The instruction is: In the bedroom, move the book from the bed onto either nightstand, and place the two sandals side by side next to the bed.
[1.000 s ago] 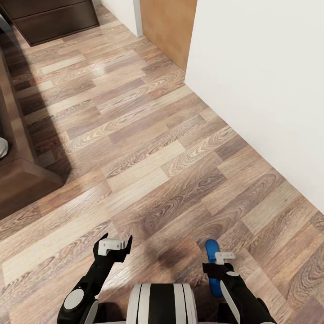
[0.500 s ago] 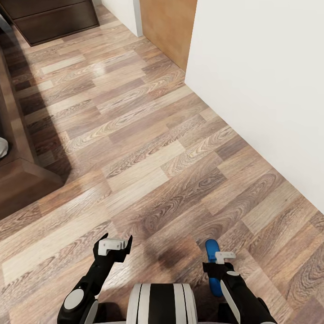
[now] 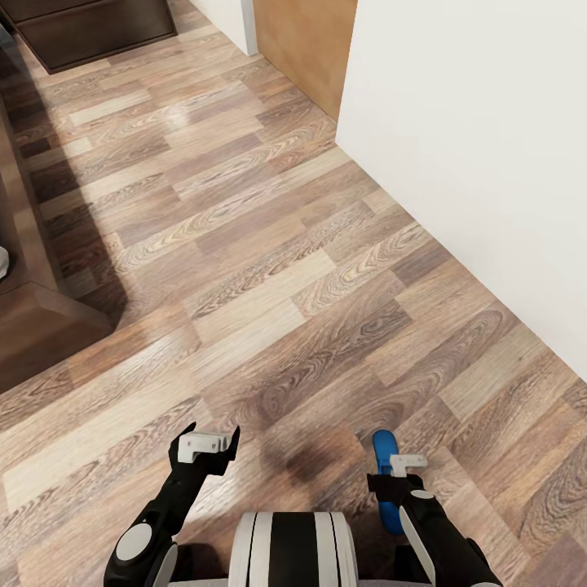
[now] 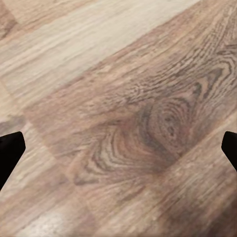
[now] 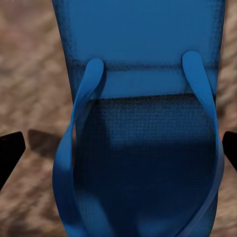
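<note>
A blue sandal [image 3: 383,451] lies lengthwise on the wood-plank floor under my right gripper [image 3: 397,475]. In the right wrist view the sandal [image 5: 143,148] is very near, straps up. The dark fingertips [image 5: 11,148] stand wide apart at either side of it, so that gripper is open. My left gripper [image 3: 204,447] hangs open over bare floor [image 4: 118,118], nothing between its fingers. The bed's dark brown wooden base [image 3: 33,326] juts in at the left edge. The book, the nightstand and a second sandal are out of view.
A white wall [image 3: 489,163] runs along the right, with a light wooden panel [image 3: 302,49] beyond its corner. A long low dark-brown cabinet [image 3: 90,33] stands at the far left. Open plank floor [image 3: 269,269] stretches ahead between bed and wall.
The whole head view has shifted slightly, so the camera moved. Both arms and the blue sandal keep their places in the picture.
</note>
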`<state>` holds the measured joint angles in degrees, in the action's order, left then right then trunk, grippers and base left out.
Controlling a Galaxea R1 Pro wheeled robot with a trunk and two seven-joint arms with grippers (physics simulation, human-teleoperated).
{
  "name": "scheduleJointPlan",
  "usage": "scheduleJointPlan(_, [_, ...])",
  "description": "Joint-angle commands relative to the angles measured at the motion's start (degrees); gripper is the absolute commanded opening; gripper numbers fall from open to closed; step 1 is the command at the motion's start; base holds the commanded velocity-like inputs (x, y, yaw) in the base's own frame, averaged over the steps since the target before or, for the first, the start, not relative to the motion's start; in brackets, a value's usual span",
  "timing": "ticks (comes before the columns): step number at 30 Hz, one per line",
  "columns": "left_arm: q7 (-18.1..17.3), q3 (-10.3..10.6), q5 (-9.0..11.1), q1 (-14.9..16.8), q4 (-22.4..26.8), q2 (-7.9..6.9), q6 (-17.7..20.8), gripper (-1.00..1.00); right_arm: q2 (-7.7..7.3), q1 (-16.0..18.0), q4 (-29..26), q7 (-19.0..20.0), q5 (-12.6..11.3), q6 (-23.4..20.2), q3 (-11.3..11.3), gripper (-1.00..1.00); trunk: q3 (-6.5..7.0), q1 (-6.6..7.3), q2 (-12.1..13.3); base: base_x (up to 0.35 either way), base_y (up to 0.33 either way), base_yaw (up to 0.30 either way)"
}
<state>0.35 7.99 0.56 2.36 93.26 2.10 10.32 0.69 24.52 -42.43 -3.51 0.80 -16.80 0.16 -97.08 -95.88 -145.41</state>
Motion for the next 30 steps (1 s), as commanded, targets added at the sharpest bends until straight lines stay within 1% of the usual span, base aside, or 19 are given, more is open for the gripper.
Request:
scheduleJointPlan(1, [0.0,0.0,0.1,0.0,0.1,0.01,0.3,1.0,0.01,0.0,-0.1,-0.2,0.1,-0.3,0.0,1.0,-0.03,0.01,0.0,0.0,0.0,0.0])
scheduleJointPlan(16, [0.0,0.0,0.1,0.0,0.1,0.01,0.3,1.0,0.01,0.0,-1.2,-0.2,0.1,-0.3,0.0,1.0,-0.03,0.01,0.0,-0.003,0.0,0.0])
scheduleJointPlan(22, [0.0,0.0,0.1,0.0,0.1,0.01,0.4,1.0,0.01,0.0,-1.2,-0.2,0.1,-0.3,0.0,1.0,-0.03,0.01,0.0,-0.242,0.0,0.0])
scheduleJointPlan(30, [0.0,0.0,0.1,0.0,0.1,0.01,0.3,1.0,0.01,0.0,-1.2,-0.2,0.1,-0.3,0.0,1.0,-0.03,0.01,0.0,-0.034,0.0,0.0])
